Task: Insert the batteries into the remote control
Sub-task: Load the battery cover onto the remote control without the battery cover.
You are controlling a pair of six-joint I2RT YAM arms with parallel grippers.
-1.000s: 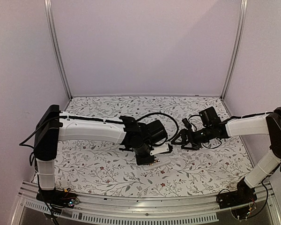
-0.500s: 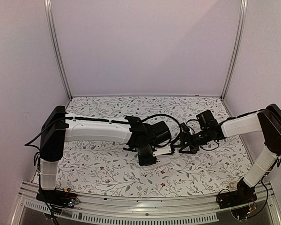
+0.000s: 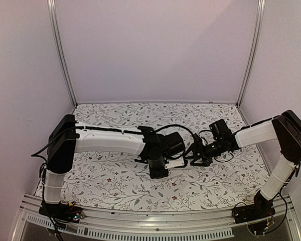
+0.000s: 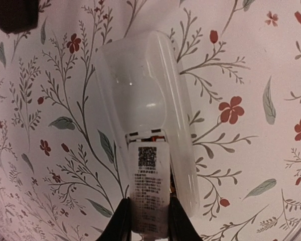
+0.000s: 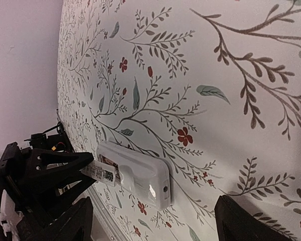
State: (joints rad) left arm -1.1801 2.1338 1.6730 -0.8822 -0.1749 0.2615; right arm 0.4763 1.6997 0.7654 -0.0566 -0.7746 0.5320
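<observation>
Top external view: the left gripper (image 3: 161,169) and the right gripper (image 3: 197,155) face each other near the middle of the bench, which is covered by a matt floral cloth (image 3: 105,183). The remote control (image 3: 175,162) shows only as a small white sliver between them, mostly covered by the left wrist. Neither gripper's setting can be read from this height. Left wrist view: the remote control (image 4: 150,105) is back-up, a smooth, glossy white oblong with rounded corners and a shallow moulded hollow. Whether it rests on the cloth or sits just above it cannot be told. A narrower labelled panel (image 4: 149,188), carrying a square code and fine print too small to read, runs down its near half and projects past its end. The left gripper is clamped on this panel, the loose battery cover, its dark fingers (image 4: 121,223) pressed to the panel's sides and cut off by the frame edge. A reddish glint (image 4: 158,133) shows at the panel's upper edge; what it belongs to cannot be told. Right wrist view: the remote control (image 5: 140,175) is seen from one end, a rounded white body with a small dark dot on its end face. The loose labelled panel points into the black left gripper (image 5: 50,170). The right gripper (image 5: 154,211) stands wide apart and holds nothing. Its dark fingers (image 5: 241,223) are cropped at the bottom edge, and the remote control lies just beyond the gap.
</observation>
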